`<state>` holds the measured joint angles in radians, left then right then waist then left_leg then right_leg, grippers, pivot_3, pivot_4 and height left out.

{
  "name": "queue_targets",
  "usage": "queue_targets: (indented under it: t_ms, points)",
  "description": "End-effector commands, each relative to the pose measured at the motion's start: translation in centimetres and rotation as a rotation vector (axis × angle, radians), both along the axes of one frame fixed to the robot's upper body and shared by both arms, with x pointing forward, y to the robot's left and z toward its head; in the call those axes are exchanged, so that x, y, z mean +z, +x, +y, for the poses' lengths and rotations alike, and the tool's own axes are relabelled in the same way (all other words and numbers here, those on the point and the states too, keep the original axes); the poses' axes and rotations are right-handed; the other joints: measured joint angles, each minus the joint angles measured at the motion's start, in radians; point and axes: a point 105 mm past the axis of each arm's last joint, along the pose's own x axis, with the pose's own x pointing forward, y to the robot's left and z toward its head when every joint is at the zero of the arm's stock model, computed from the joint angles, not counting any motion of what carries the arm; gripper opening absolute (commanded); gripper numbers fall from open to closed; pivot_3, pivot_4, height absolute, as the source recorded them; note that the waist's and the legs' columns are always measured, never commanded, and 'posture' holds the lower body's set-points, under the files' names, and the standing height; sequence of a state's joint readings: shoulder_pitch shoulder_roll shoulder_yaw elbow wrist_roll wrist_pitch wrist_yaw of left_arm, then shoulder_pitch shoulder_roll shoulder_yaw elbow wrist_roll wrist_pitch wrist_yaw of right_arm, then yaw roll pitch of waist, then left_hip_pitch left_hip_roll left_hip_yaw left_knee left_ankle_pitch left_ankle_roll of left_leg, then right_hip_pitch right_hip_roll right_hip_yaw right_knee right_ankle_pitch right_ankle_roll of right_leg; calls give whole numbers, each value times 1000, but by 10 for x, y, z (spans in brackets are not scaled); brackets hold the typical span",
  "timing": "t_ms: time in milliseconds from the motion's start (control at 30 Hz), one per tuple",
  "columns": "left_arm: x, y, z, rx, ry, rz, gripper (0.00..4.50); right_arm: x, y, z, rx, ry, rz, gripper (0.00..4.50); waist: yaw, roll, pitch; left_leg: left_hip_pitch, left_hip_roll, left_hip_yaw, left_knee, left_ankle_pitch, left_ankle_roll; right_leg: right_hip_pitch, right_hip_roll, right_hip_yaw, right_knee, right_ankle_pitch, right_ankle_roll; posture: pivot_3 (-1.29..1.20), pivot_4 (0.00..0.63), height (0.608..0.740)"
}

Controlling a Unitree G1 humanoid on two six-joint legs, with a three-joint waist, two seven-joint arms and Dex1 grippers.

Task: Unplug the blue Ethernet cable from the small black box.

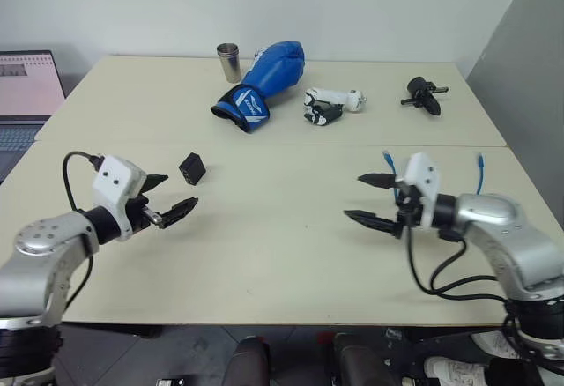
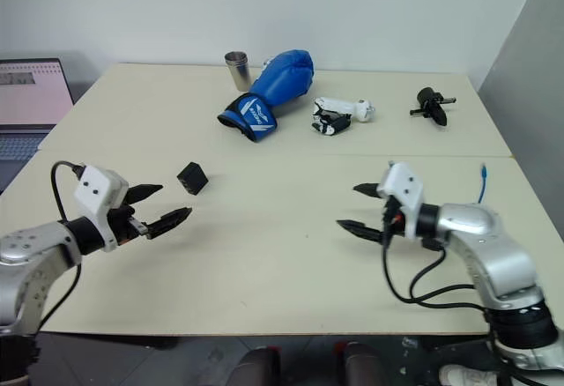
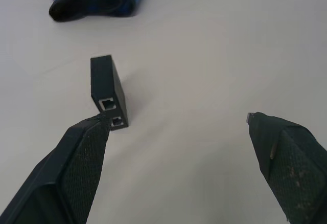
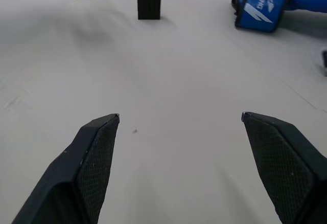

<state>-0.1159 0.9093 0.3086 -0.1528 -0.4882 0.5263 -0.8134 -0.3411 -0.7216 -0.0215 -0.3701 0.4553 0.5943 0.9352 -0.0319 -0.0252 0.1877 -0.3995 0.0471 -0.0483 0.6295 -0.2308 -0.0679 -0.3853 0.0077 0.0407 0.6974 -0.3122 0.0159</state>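
Both tools hang above the near half of the desk (image 1: 291, 254), holding nothing: left tool (image 1: 170, 195) has its fingers spread wide, right tool (image 1: 374, 199) is spread a little less wide. Small black box (image 1: 192, 168) stands alone on the desk just past the left tool, its ports facing that tool and looking bare from the left wrist camera, so the plug looks already out. Blue Ethernet cable (image 2: 482, 181) shows as short bits near the right arm: one end sticks up at the right edge of the desk, another bit just behind the right tool; I can't tell where the rest runs. Risks, as I judge them: the right arm could snag the cord and drag it off the edge; the left finger (image 3: 82, 157) near the box could tip it over. Farther back, boxing glove (image 1: 264, 82), metal cup (image 1: 228, 61), white-and-black gadget (image 1: 328, 104) and black knobbed tool (image 1: 424, 94) are well clear.
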Motion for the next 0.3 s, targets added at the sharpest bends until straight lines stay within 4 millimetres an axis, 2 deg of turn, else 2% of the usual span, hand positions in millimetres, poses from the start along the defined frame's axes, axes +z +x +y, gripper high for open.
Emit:
queue_targets:
  t_ms: [33,167,300]
  points:
    - [21,-7,-1,-68,18,-15,4495,20,-11,-11,41,11,-9,4063,-5,0,0,0,0,1,0,0,0,0,1,0,0,0,0,0,150,740]
    - [26,-6,5,-76,12,12,4495,27,-14,-24,33,-12,2,4063,-7,1,0,0,1,1,0,0,0,-1,1,0,0,-1,1,0,150,740]
    - [27,-5,2,-113,18,4,4495,27,-12,-29,22,-27,7,4063,-6,1,0,0,1,1,0,0,0,-1,1,1,0,-3,4,0,150,740]
